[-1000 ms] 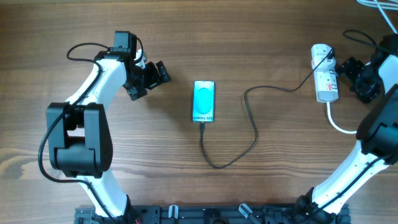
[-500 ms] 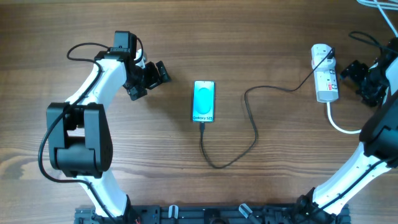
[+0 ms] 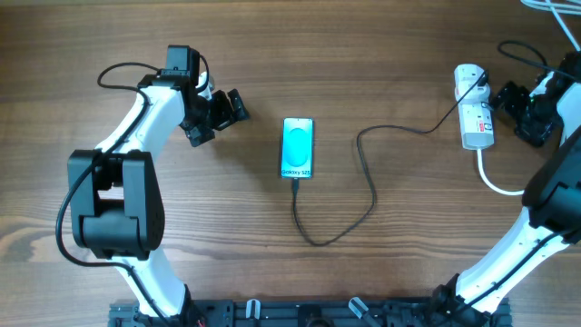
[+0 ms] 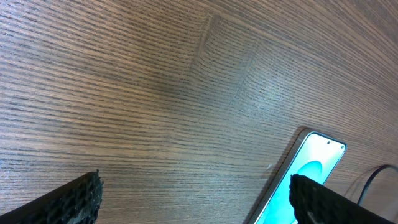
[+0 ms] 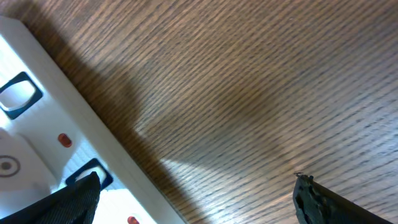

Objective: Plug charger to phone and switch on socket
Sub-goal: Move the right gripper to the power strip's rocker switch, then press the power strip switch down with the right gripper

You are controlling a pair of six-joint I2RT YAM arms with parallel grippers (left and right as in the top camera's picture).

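The phone (image 3: 298,148) lies flat mid-table with its teal screen lit, and it shows again at the lower right of the left wrist view (image 4: 306,179). The thin black charger (image 3: 367,186) loops from the phone's near edge over to the white socket (image 3: 475,109) at the far right. My left gripper (image 3: 221,120) is open left of the phone, nothing between its fingers (image 4: 69,200). My right gripper (image 3: 516,113) is open just right of the socket. In the right wrist view the socket (image 5: 43,134) fills the left edge, with one finger (image 5: 71,204) over its rim.
A thicker white cord (image 3: 496,183) curves from the socket's near end toward the right arm's base. More cables hang at the far right corner (image 3: 554,18). Bare wood lies between the left gripper and the phone.
The right gripper drew a little away to the right, then came back left beside the socket. The left arm, phone and charger have not moved.
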